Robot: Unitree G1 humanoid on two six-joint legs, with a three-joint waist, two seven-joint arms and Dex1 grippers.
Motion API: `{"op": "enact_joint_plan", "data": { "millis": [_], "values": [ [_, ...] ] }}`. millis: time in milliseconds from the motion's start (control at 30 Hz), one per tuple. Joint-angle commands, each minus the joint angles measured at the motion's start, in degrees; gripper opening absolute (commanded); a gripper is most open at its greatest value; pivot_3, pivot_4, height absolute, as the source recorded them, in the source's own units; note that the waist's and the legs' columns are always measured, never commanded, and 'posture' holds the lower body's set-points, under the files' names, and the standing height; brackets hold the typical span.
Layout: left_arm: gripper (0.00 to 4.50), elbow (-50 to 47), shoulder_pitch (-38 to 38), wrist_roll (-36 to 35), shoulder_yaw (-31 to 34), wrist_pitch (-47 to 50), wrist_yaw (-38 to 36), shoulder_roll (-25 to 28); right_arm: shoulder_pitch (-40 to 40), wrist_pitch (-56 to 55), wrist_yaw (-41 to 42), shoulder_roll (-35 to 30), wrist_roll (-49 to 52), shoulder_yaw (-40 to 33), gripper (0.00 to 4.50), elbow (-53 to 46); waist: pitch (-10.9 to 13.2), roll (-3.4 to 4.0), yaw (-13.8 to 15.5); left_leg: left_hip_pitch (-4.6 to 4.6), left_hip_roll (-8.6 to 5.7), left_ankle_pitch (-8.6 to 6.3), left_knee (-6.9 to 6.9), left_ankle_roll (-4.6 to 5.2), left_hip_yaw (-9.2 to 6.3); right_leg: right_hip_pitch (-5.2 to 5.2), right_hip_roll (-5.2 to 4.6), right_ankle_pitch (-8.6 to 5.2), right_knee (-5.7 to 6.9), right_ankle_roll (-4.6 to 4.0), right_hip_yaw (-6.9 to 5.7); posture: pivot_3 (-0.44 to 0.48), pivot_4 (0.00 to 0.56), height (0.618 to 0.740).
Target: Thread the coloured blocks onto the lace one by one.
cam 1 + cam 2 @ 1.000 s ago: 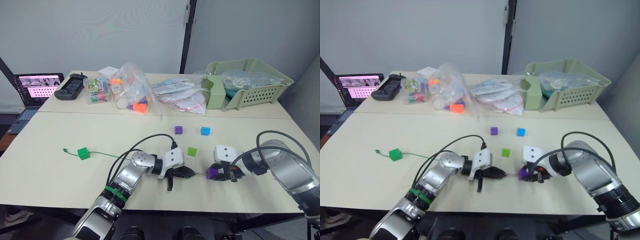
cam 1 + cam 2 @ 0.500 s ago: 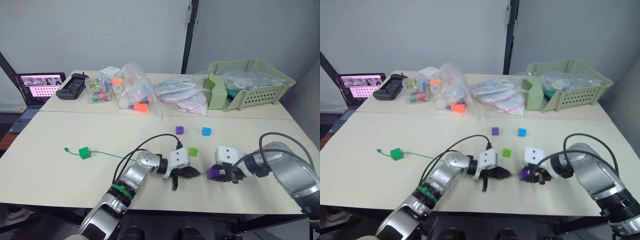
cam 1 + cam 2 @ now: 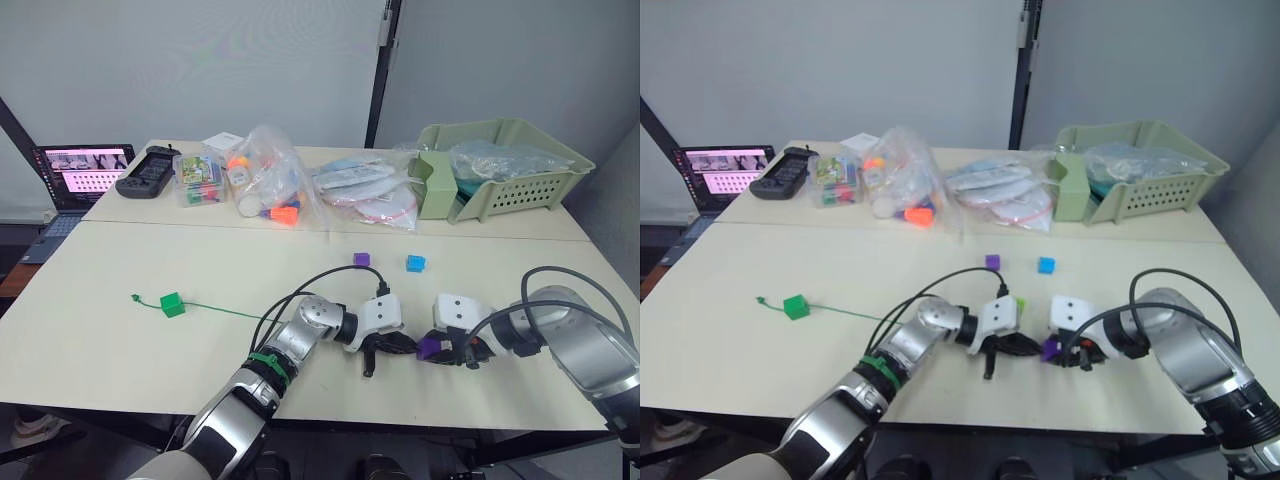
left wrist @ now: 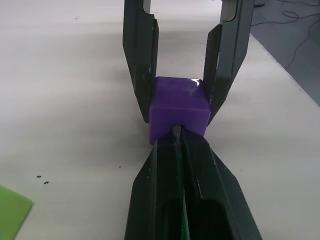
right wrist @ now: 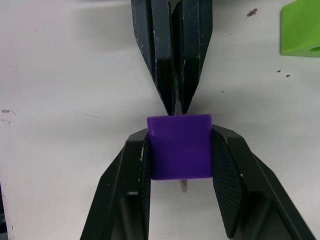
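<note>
We see a pale cream table [image 3: 150, 260] with a seam across it, plain grey wall [image 3: 200, 70] behind, dark vertical post [image 3: 377, 75] in the wall, open laptop [image 3: 75, 175] beyond the table's far left corner, even indoor light

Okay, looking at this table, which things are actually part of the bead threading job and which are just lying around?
Part of the job:
- purple block, held in the right gripper
- lace, its tip pinched in the left gripper
- dark green block
- lime green block
- blue block
- second purple block

Lying about:
- laptop
- bagged toys
- green basket
</note>
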Motion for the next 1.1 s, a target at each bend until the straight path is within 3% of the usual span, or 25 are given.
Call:
{"op": "enact_joint_plan", "data": {
  "millis": [33,233,433,600,800,1100],
  "values": [
    [0.69,-1.16,-1.20,-1.47,1.19,0.82,-0.45,-1.68,0.58,0.48,-0.17,0.38,0.52,0.43,1.15,-0.87,0.00,0.00,-0.03,0.00,0.00,0.00,0.00,0.00,0.00,0.00,0.00,0.00,0.00,0.00,0.00,0.000,0.150,0.733],
    [2.60,-4.03,-0.70,-1.71,2.30,2.39,-1.89,-0.48,0.63,0.52,-0.29,0.61,0.51,0.61,1.15,-0.63,0.00,0.00,-0.08,0.00,0.00,0.00,0.00,0.00,0.00,-0.01,0.00,0.00,0.00,0.00,0.00,0.000,0.150,0.733],
    [4.49,-10.41,0.37,-1.82,2.71,3.92,-4.24,4.58,0.30,0.60,-0.50,1.09,0.62,0.91,1.15,-0.23,0.00,0.00,-0.56,0.02,0.03,0.00,-0.04,0.00,-0.02,-0.01,0.03,0.00,0.01,0.00,0.00,0.000,0.150,0.733],
    [4.50,-11.29,1.29,0.18,0.83,1.63,-4.63,8.05,-0.22,0.55,-0.56,1.60,0.57,1.25,1.15,0.10,0.00,0.00,-0.55,0.02,0.03,0.00,-0.04,0.00,-0.03,-0.01,0.03,0.00,0.01,0.00,0.00,0.000,0.150,0.733],
    [4.50,-10.21,1.99,1.05,-0.07,1.07,-3.58,7.89,-0.52,0.62,-0.58,2.02,0.52,1.44,1.15,0.14,0.00,0.00,-0.66,0.02,0.04,0.00,-0.04,0.00,-0.03,-0.01,0.04,0.00,0.01,0.00,0.00,0.000,0.150,0.733],
    [1.68,-8.14,1.29,1.35,0.25,0.81,-2.38,6.35,-0.24,0.90,-0.72,1.89,0.57,1.16,1.15,-0.22,0.00,0.00,-0.73,0.03,0.05,0.00,-0.04,0.00,-0.03,-0.02,0.05,0.00,0.02,0.00,0.00,0.000,0.150,0.733]
  ]
}}
